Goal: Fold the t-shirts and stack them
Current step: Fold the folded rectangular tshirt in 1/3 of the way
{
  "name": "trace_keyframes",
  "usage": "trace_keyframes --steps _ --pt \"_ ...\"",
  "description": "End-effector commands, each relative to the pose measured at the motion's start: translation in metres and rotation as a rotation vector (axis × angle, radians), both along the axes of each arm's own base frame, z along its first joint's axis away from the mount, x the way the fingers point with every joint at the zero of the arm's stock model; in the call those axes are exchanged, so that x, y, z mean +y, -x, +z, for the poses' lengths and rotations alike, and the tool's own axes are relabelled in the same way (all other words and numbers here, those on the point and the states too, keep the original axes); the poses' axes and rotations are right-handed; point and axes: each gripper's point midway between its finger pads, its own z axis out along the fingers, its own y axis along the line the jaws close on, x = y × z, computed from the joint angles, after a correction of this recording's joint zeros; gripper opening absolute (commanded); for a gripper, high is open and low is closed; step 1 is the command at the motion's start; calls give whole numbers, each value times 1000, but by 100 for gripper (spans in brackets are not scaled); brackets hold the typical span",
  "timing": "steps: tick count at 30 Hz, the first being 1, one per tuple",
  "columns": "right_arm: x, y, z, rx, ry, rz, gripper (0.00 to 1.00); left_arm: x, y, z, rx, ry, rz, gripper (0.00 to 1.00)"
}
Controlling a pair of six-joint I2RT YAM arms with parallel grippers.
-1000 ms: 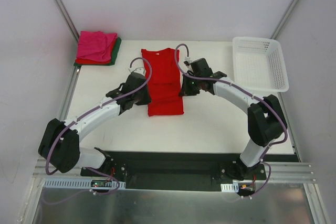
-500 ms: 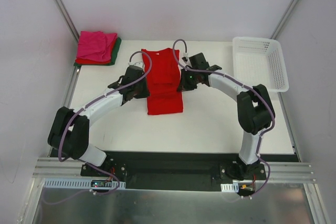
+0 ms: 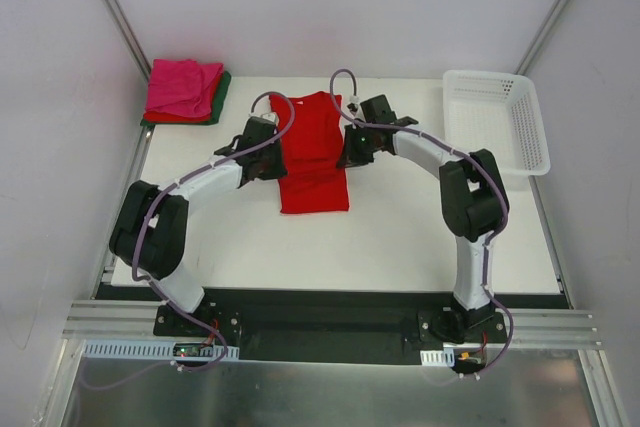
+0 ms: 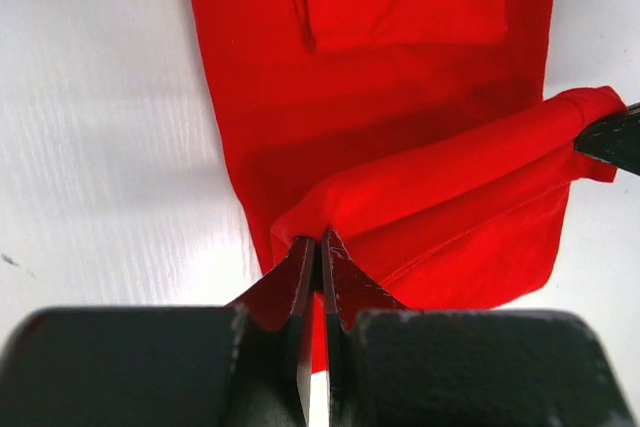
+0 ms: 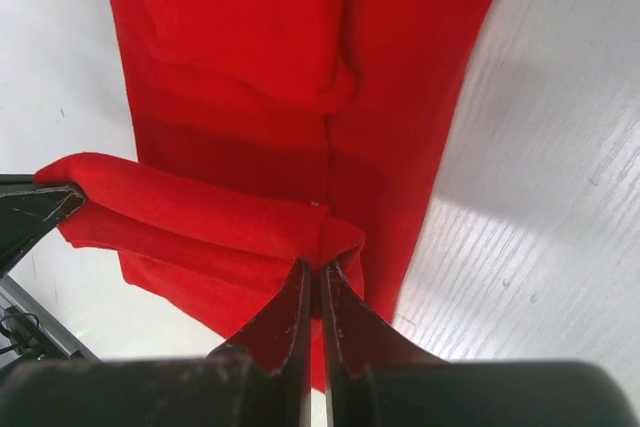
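Red t-shirt (image 3: 312, 152) lies lengthwise on the white table (image 3: 400, 237), toward the far middle. It is folded into a long narrow strip and sits directly between the two grippers. Left gripper (image 4: 318, 247) is clamped tight on the shirt's left edge. The right gripper (image 5: 318, 272) pinches the right edge in the same way, straight across from it. Both grippers end in thin, tapered black wedges. Between the two pinch points a fold of cloth is raised off the flat layer below, forming a soft rounded ridge across the full width of the strip. Cloth is matte, limp and a uniform bright red. A smaller folded-in flap with a rounded corner lies flat on the strip beyond the ridge. Table surface is smooth white with a faint grain. At the far left corner sits a stack of folded shirts (image 3: 185, 87), pink on top with red and dark green edges beneath, well apart from the grippers. White plastic lattice basket (image 3: 482, 75) stands at the far right corner.
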Motion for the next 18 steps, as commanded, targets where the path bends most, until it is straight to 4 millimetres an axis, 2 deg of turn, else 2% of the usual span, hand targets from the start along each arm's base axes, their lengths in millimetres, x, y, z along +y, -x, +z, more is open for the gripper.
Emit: trace_keyframes --steps 1,7,8,9,10,11,12,13,14,18 --pt "-17 -29 7 -57 24 -36 1 13 -20 5 -35 -53 8 0" --pt "-19 -40 0 -51 20 -41 1 17 -30 -4 -29 -67 19 0" --pt "-18 -41 0 -51 19 -40 9 18 -31 -4 -31 -64 25 1" --pt "-19 -42 -2 -50 22 -38 19 20 -31 -6 -28 -70 29 9" --pt "-20 -43 -2 -51 24 -42 30 22 -32 -5 -29 -71 36 23" --pt "-21 -44 -1 -59 26 -41 42 23 -32 -4 -34 -70 41 58" --pt "-22 -45 2 -69 31 -43 44 25 -33 -2 -43 -77 54 77" --pt "-26 -45 2 -80 46 -45 45 27 -33 5 -60 -76 59 89" --pt "-27 -45 6 -91 52 -46 47 28 -33 8 -72 -84 61 99" --pt "-38 -43 28 -147 68 -61 50 34 -33 36 -141 -89 66 99"
